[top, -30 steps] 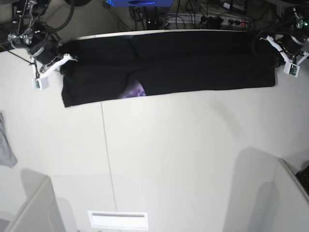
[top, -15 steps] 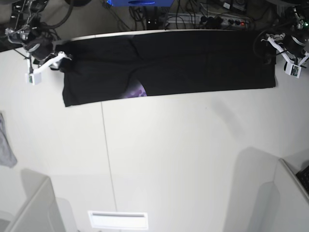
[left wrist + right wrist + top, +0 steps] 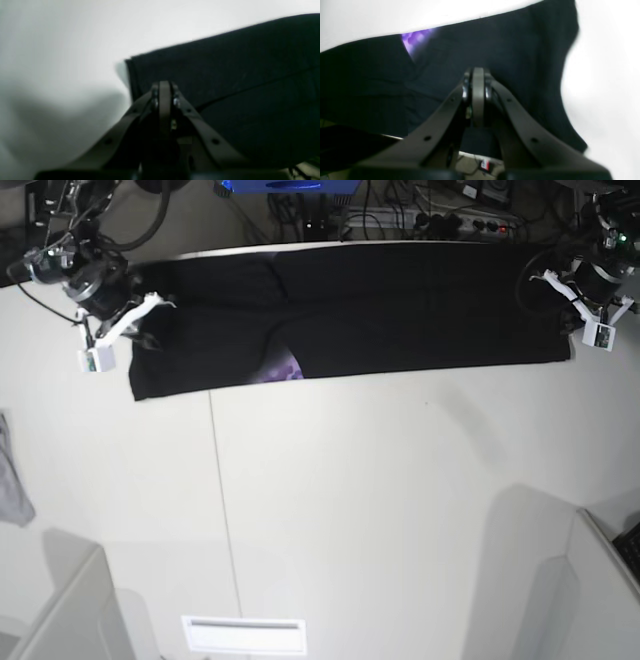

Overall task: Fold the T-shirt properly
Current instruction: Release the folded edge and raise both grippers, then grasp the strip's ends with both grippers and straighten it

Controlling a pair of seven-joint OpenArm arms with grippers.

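Both pincers closed over T-shirt (image 3: 400, 305) (no writing legible anywhere).

The T-shirt (image 3: 400, 305) is a large black cloth, folded into a long, flat band that stretches across the far side of the tabletop (image 3: 380, 500), almost from one end to the other. Its far edge runs along the tabletop's back edge. The near edge is mostly straight, sloping slightly lower toward the base view's left. A small patch of purple print (image 3: 283, 368) peeks out at the near edge, left of the middle, where a layer parts.
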